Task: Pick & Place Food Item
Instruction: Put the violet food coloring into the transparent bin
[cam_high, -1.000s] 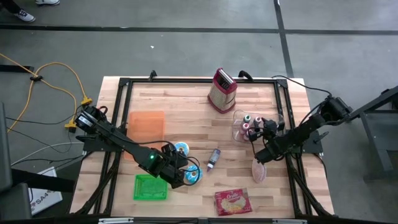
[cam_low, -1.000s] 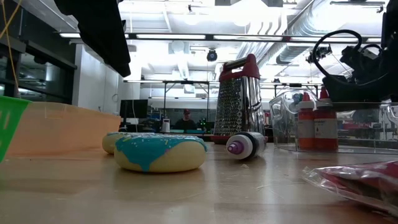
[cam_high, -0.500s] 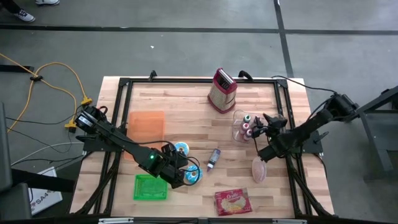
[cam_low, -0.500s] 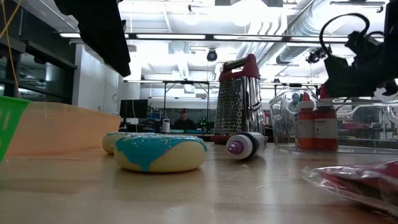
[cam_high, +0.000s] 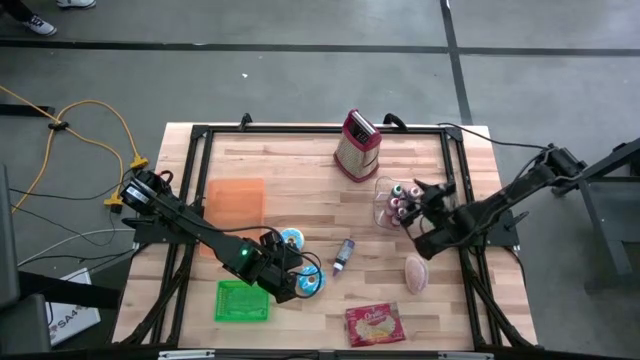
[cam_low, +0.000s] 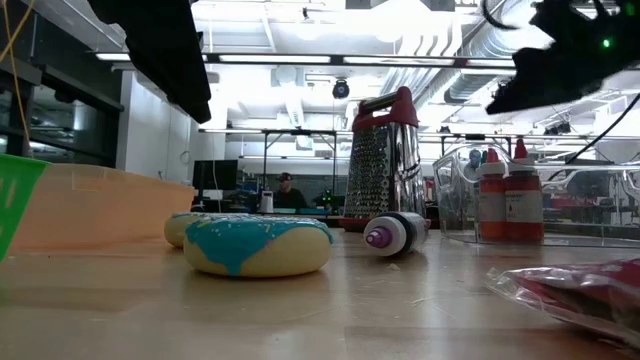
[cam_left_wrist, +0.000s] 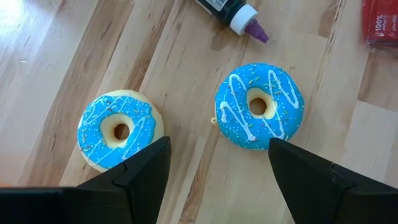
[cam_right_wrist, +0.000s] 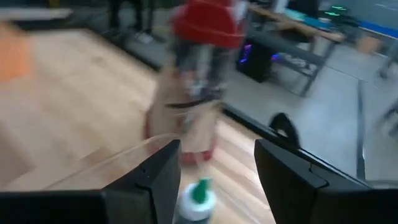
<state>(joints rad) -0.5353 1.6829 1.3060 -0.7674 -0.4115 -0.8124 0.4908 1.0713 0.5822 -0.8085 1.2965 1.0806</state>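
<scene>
Since a second ago your right gripper (cam_high: 418, 190) has lifted higher above the table and rolled — it left the pink item (cam_high: 416, 271) lying on the wood and now hangs over the clear bin (cam_high: 385, 212) of bottles, fingers apart with nothing between them. Your left gripper (cam_high: 296, 284) has not shifted: it hovers above the two donuts (cam_left_wrist: 259, 106), fingers part open, one by each donut, touching neither. Both donuts lie flat on the table beside the green basket (cam_high: 242, 300), with the small bottle (cam_high: 343, 254) just beyond. You look to be at the approach step of the pick, nothing grasped yet. Next you would need to settle on one donut — the nearer sits almost between the left fingers — then descend straight and close gently, since it looks soft and could squash or slide against its neighbour.
</scene>
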